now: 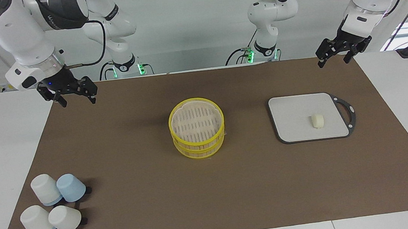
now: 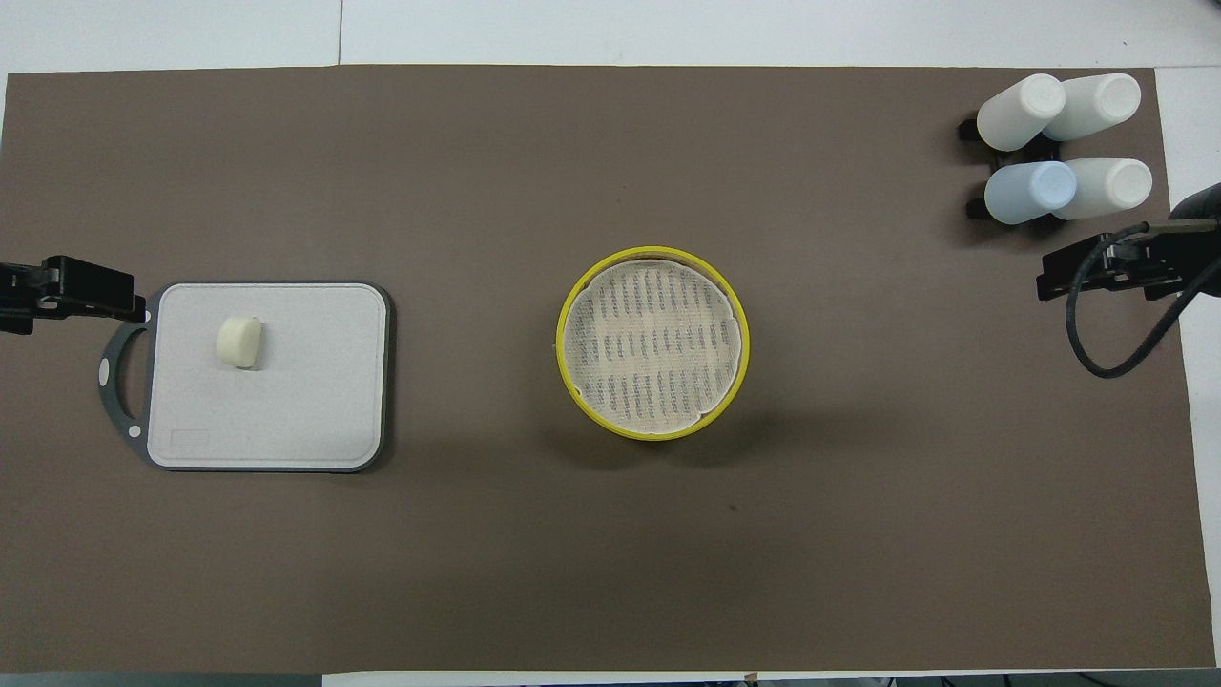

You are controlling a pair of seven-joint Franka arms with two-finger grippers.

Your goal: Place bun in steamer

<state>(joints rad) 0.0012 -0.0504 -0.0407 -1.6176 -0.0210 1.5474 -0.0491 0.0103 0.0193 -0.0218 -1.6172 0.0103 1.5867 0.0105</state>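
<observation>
The bun [image 1: 317, 120], a small cream-white lump, lies on a grey rounded-square board [image 1: 293, 116] toward the left arm's end of the table; it also shows in the overhead view [image 2: 239, 341]. The steamer [image 1: 196, 124], two stacked yellow-rimmed rings with a pale slatted top, stands mid-table with nothing on it, and shows in the overhead view [image 2: 653, 342]. My left gripper [image 1: 334, 62] hangs open and empty in the air over the mat's edge, beside the board's handle end. My right gripper [image 1: 78, 101] hangs open and empty over the mat's side edge at the right arm's end. Both arms wait.
Several white and pale blue cups [image 1: 53, 210] lie clustered at the right arm's end, farther from the robots than the steamer; they also show in the overhead view [image 2: 1064, 143]. A brown mat [image 1: 137, 167] covers the table. The board [image 2: 305, 382] has a dark handle.
</observation>
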